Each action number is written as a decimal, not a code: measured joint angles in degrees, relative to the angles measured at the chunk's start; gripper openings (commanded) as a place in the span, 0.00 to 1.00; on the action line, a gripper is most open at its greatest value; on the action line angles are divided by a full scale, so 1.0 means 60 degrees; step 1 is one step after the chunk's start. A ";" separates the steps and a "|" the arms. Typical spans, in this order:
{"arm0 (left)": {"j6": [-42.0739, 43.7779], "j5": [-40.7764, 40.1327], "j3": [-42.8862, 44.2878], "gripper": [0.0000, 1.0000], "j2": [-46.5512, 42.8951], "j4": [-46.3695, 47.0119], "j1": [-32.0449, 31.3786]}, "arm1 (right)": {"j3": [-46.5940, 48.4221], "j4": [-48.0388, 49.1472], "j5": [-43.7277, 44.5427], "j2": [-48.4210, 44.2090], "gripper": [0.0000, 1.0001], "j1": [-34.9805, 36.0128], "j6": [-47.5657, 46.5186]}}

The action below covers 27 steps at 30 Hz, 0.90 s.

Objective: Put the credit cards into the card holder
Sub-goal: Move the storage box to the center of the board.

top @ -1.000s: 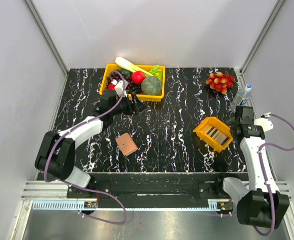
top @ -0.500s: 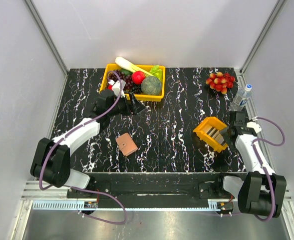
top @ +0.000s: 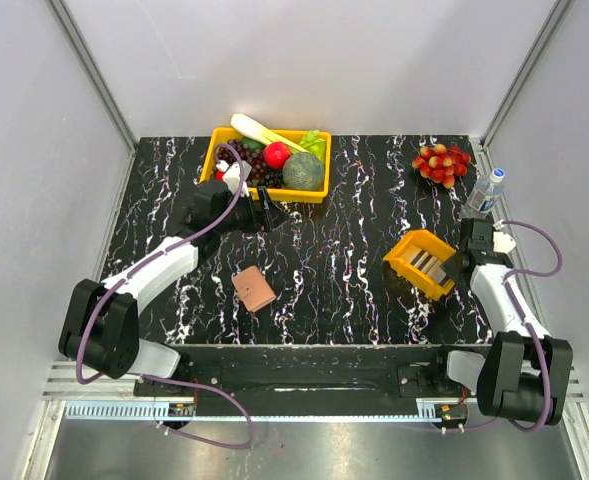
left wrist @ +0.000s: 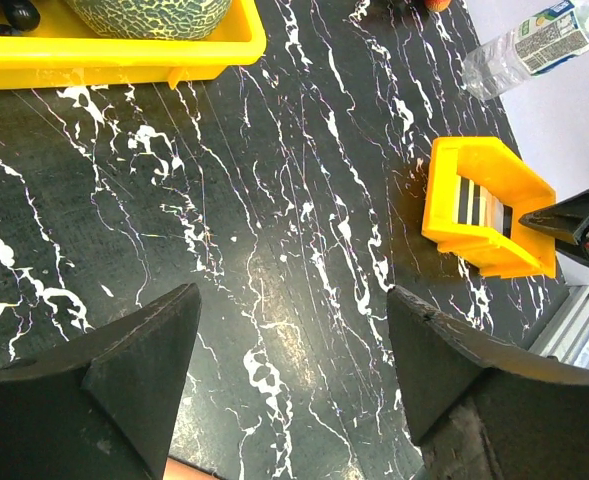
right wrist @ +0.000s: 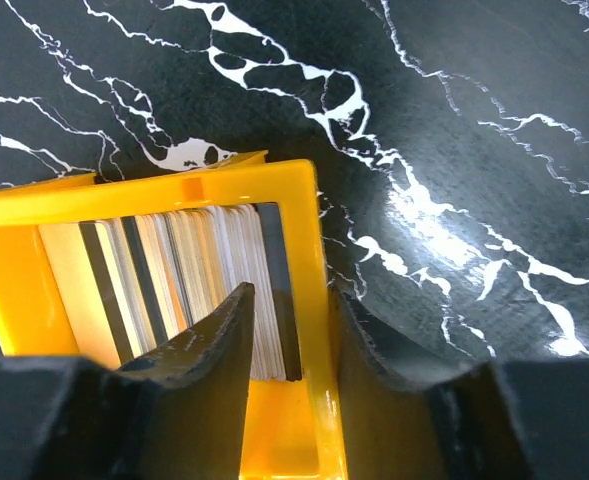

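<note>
On the table (top: 354,200): one card holder (top: 254,288), one tray (top: 406,246) of cards (right wrist: 174,270); left pincer (left wrist: 292,300) released, right pincer (right wrist: 292,295) unclear.

A yellow bin (top: 309,196) is sitting at the far edge of the table (top: 354,200), holding a netted melon (top: 302,171) and a red fruit (top: 277,155). A bunch of red and yellow berries (top: 441,162) is lying in the far right corner, with a water bottle (top: 485,192) just nearer. An orange tray (top: 402,262) is resting near the right edge.

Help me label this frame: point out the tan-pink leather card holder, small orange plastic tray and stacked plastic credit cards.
tan-pink card holder (top: 254,289): top external view, cover's middle.
orange plastic tray (left wrist: 482,160): left wrist view, outer wall.
credit cards (right wrist: 174,260): right wrist view, faces of the stack.
</note>
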 measured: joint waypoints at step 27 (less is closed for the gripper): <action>0.0419 -0.0036 0.0000 0.80 -0.0011 -0.0430 0.0069 | 0.1370 0.2164 -0.4615 0.3224 0.22 0.0007 -0.3646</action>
